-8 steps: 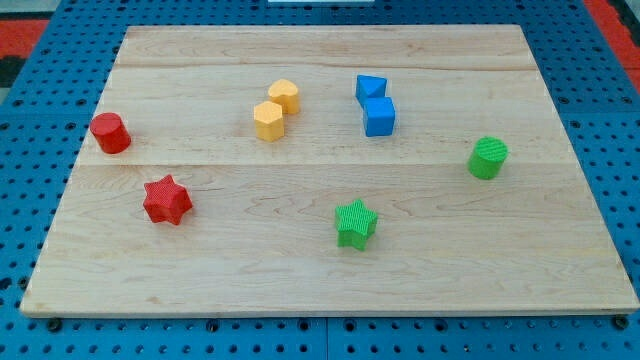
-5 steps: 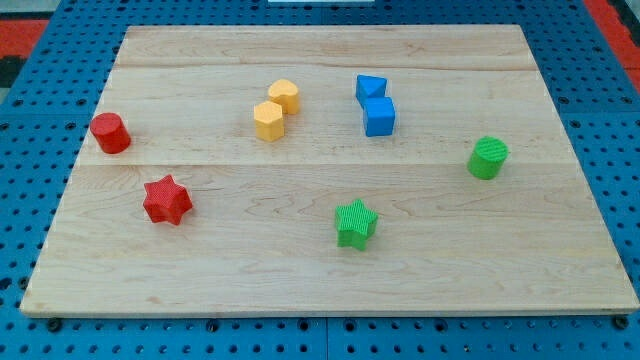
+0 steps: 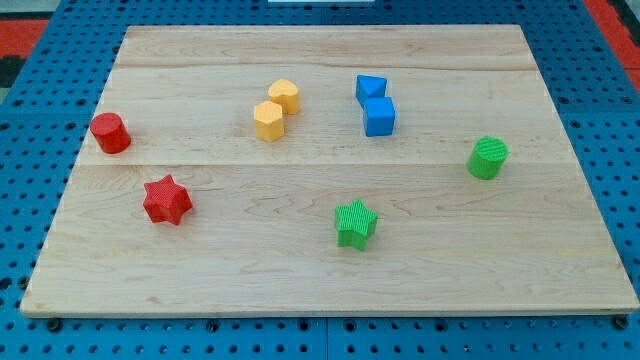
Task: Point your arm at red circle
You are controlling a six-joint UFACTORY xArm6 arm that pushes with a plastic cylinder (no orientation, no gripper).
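Camera view: my tip does not show anywhere, so its place relative to the blocks cannot be told, and there is no tool to report as spread or pressed together.

The red circle (image 3: pixel 110 133) stands near the 9 o'clock edge of the desk (image 3: pixel 330 270), apart from every other block. Nothing touches it and the wood around it is bare on all sides. Its nearest neighbour is the red star (image 3: pixel 166 200), which sits at about 5 o'clock from it, with a clear gap between the two.

Toward 12 o'clock of the board's middle stand two yellow blocks. The yellow hexagon (image 3: pixel 268 120) is the lower one, and the yellow heart (image 3: pixel 285 95) sits just beside it at 1 o'clock; they look to be touching or nearly so. Both lie well apart from the red circle, at roughly 3 o'clock from it.

Further toward 3 o'clock are two blue blocks. The blue cube (image 3: pixel 380 116) is lower, and a second blue block (image 3: pixel 370 87), whose shape is hard to make out, is pressed against it at 11 o'clock.

The green star (image 3: pixel 355 222) sits below the board's middle, toward 6 o'clock. The green circle (image 3: pixel 487 158) stands alone near the 3 o'clock edge, farthest from the red circle.

The desk rests on a blue pegboard (image 3: pixel 30 230).
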